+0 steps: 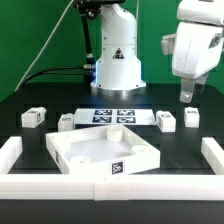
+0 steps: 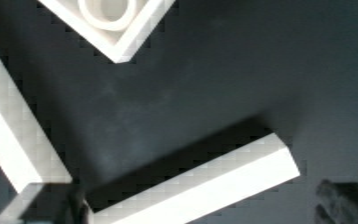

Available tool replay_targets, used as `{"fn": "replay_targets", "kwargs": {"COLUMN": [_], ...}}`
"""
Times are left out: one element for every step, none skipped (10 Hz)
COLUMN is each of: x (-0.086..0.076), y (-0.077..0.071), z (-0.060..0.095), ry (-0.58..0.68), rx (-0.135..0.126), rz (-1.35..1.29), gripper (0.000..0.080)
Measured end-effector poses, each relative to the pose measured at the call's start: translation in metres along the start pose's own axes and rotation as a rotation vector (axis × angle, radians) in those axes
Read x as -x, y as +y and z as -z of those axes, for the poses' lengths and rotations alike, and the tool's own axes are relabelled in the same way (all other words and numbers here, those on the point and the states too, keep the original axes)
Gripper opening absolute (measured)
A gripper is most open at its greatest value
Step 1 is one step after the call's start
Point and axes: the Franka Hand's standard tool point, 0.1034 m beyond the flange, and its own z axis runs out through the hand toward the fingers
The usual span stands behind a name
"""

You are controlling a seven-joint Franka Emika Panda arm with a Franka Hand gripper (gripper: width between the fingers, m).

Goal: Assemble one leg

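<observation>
We log one leg (image 1: pixel 191 117) loose on the surface (image 1: pixel 32 140) at two o'clock from the tray-like part (image 1: pixel 85 163), jaws apart but not yet above it, presumably spread to straddle it.

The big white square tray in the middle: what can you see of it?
The square tray is white and looks like smooth plastic, with a raised rim and round sockets at its corners. A black-and-white tag sits on its near wall. It lies flat on the dark table, turned slightly askew to the exterior view, in front of the marker board. Only the table touches it; the gripper hangs apart.
</observation>
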Motion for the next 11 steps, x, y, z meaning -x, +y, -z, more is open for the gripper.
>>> {"fn": "replay_targets", "kwargs": {"x": [0.0,0.0,0.0,0.0001,0.0001,0.0001,0.0002,0.0002,0.0002,0.0002,-0.001], "y": [0.0,0.0,0.0,-0.0002,-0.0004,-0.0004,-0.0005,-0.0006,-0.0006,-0.0007,-0.0013], "z": [0.0,0.0,0.0,-0.0005,-0.0009,-0.0011,-0.0013,-0.0015,-0.0016,-0.0018,-0.0039], "ry": [0.0,0.0,0.0,0.0,0.0,-0.001,-0.001,-0.001,-0.001,-0.001,0.018], "rx": [0.0,0.0,0.0,-0.001,-0.002,-0.002,-0.002,-0.003,-0.003,-0.003,0.008], "rz": [0.0,0.0,0.0,-0.001,-0.001,-0.001,-0.001,-0.001,-0.001,0.0,0.014], "gripper": [0.065,0.065,0.065,0.065,0.065,0.065,0.065,0.065,0.065,0.065,0.065]}}
